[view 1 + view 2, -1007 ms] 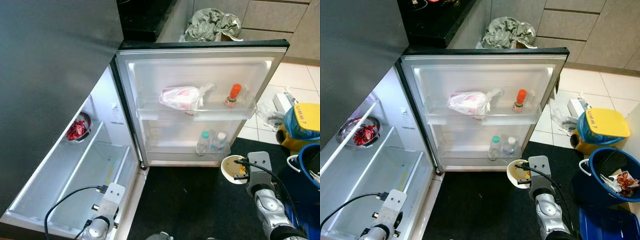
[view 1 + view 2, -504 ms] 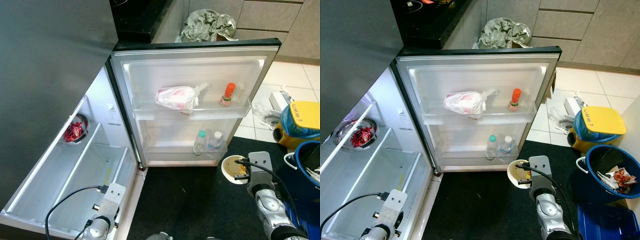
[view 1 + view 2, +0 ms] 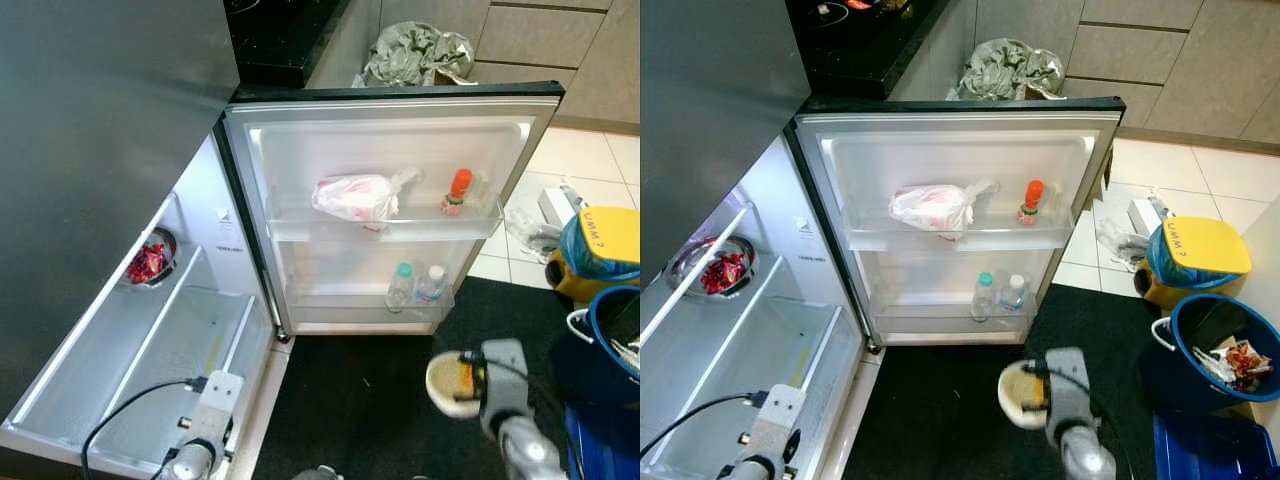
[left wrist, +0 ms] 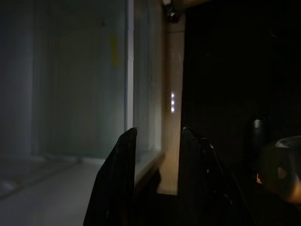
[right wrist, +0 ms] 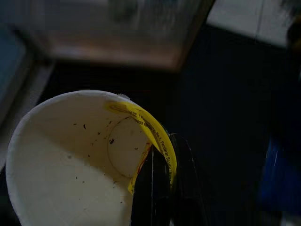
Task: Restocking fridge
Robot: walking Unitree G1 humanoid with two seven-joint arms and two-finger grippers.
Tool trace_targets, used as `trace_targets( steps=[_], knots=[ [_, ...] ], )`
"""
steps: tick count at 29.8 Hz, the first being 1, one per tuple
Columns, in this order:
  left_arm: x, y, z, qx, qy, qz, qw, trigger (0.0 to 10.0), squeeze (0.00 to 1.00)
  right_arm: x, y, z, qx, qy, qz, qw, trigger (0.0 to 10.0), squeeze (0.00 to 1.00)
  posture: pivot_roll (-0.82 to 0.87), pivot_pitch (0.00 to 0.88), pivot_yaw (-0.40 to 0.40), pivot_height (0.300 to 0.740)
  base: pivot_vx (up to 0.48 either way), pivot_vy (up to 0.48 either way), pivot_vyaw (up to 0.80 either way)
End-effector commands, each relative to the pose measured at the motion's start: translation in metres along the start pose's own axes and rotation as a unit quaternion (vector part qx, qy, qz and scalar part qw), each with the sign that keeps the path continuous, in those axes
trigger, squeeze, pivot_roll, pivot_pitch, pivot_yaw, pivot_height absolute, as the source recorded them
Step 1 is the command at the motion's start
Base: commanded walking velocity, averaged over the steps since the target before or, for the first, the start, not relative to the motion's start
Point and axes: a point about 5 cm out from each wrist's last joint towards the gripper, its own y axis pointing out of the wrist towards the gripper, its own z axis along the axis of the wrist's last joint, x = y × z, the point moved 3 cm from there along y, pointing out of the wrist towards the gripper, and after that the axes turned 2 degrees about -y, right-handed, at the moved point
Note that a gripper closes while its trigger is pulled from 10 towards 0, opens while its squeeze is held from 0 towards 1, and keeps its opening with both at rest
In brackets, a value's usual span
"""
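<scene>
Your right gripper (image 5: pixel 162 188) is pinched shut on the rim of a white paper cup (image 5: pixel 70 160), one finger inside and one outside. The cup looks empty, with only dark specks on the bottom and a yellow band at the rim. In the head views the cup (image 3: pixel 452 381) hangs low over the dark mat (image 3: pixel 370 410), just in front of the open fridge door (image 3: pixel 390 130). That arm is blurred, so it seems to be moving.

Keep the cup level and hold the rim firmly, because thin paper can bend or slip. Move slowly, and pick a free spot on a door shelf before you reach in.

Your left gripper (image 4: pixel 155 155) hangs idle by the fridge edge, its fingers a little apart and holding nothing.

The top door shelf (image 3: pixel 400 228) holds a plastic bag (image 3: pixel 358 196) with something pink in it and a bottle with an orange cap (image 3: pixel 458 191). The lower door shelf holds two small water bottles (image 3: pixel 417 285) side by side. Inside the fridge, a metal bowl (image 3: pixel 152 262) holds red food. The drawer (image 3: pixel 190 350) below it looks empty.

A blue bin (image 3: pixel 1218 350) with scraps stands well to the right.
</scene>
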Motion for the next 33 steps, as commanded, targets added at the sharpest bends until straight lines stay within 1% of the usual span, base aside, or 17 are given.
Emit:
trace_targets(
  steps=[1,2,5,7,10,14,15,17,18,20,23,24,26,28,29,30,33],
  knots=[
    [-0.008,-0.005,-0.019,-0.032,-0.027,0.018,0.999,10.0,0.00,-0.006,-0.006,-0.020,-0.031,-0.012,0.008,0.999,10.0,0.00,-0.04,0.099,-0.024,0.740,0.000,0.000,0.00],
    [-0.009,-0.007,-0.022,-0.035,-0.031,0.023,0.999,10.0,0.00,-0.007,-0.008,-0.026,-0.041,-0.018,0.009,0.999,10.0,0.00,-0.04,0.099,-0.024,0.740,0.000,0.000,0.00],
    [-0.007,-0.009,-0.027,-0.038,-0.017,0.019,0.999,10.0,0.00,-0.005,-0.011,-0.036,-0.055,-0.027,-0.001,0.998,10.0,0.00,-0.04,0.098,-0.028,0.740,0.000,0.000,0.00],
    [-0.007,-0.009,-0.027,-0.038,-0.017,0.019,0.999,10.0,0.00,-0.005,-0.011,-0.036,-0.055,-0.027,-0.001,0.998,10.0,0.00,-0.04,0.098,-0.028,0.740,0.000,0.000,0.00],
    [-0.004,-0.010,-0.030,-0.044,-0.017,0.018,0.999,10.0,0.00,-0.002,-0.011,-0.034,-0.049,-0.052,-0.025,0.997,10.0,0.00,-0.04,0.090,-0.038,0.740,0.000,0.000,0.00],
    [-0.003,-0.010,-0.033,-0.050,-0.022,0.017,0.998,10.0,0.00,-0.006,-0.010,-0.030,-0.044,-0.072,-0.018,0.996,10.0,0.00,-0.04,0.086,-0.046,0.740,0.000,0.000,0.00],
    [-0.003,-0.011,-0.033,-0.052,-0.025,0.017,0.998,10.0,0.00,-0.008,-0.009,-0.029,-0.042,-0.065,-0.009,0.997,10.0,0.00,-0.04,0.085,-0.050,0.740,0.000,0.000,0.00],
    [-0.001,-0.011,-0.036,-0.057,-0.039,0.017,0.997,10.0,0.00,-0.011,-0.006,-0.023,-0.034,-0.025,0.003,0.999,10.0,0.00,-0.04,0.083,-0.057,0.740,0.000,0.000,0.00],
    [-0.001,-0.011,-0.036,-0.057,-0.039,0.017,0.997,10.0,0.00,-0.011,-0.006,-0.023,-0.034,-0.025,0.003,0.999,10.0,0.00,-0.04,0.083,-0.057,0.740,0.000,0.000,0.00],
    [0.000,-0.012,-0.038,-0.061,-0.054,0.018,0.996,10.0,0.00,-0.012,-0.005,-0.019,-0.032,0.004,0.006,0.999,10.0,0.00,-0.04,0.083,-0.057,0.740,0.000,0.000,0.00],
    [0.002,-0.013,-0.040,-0.065,-0.080,0.021,0.994,10.0,0.00,-0.012,-0.004,-0.019,-0.033,0.027,0.005,0.999,10.0,0.00,-0.04,0.077,-0.063,0.740,0.000,0.000,0.00],
    [0.002,-0.013,-0.040,-0.065,-0.080,0.021,0.994,10.0,0.00,-0.012,-0.004,-0.019,-0.033,0.027,0.005,0.999,10.0,0.00,-0.04,0.077,-0.063,0.740,0.000,0.000,0.00],
    [0.000,-0.013,-0.041,-0.069,-0.108,0.034,0.991,10.0,0.00,-0.012,-0.004,-0.019,-0.035,0.029,0.002,0.999,10.0,0.00,-0.04,0.072,-0.069,0.740,0.000,0.000,0.00],
    [-0.002,-0.013,-0.042,-0.071,-0.132,0.044,0.988,10.0,0.00,-0.014,-0.004,-0.020,-0.036,0.016,0.009,0.999,10.0,0.00,-0.04,0.068,-0.089,0.740,0.000,0.000,0.00],
    [-0.002,-0.013,-0.042,-0.071,-0.132,0.044,0.988,10.0,0.00,-0.014,-0.004,-0.020,-0.036,0.016,0.009,0.999,10.0,0.00,-0.04,0.068,-0.089,0.740,0.000,0.000,0.00],
    [-0.002,-0.014,-0.044,-0.075,-0.136,0.046,0.987,10.0,0.00,-0.017,-0.005,-0.022,-0.040,0.002,0.021,0.999,10.0,0.00,-0.04,0.067,-0.104,0.740,0.000,0.000,0.00],
    [0.000,-0.015,-0.048,-0.081,-0.133,0.044,0.987,10.0,0.00,-0.019,-0.006,-0.024,-0.043,-0.013,0.031,0.999,10.0,0.00,-0.03,0.068,-0.114,0.740,0.000,0.000,0.00]
  ],
)
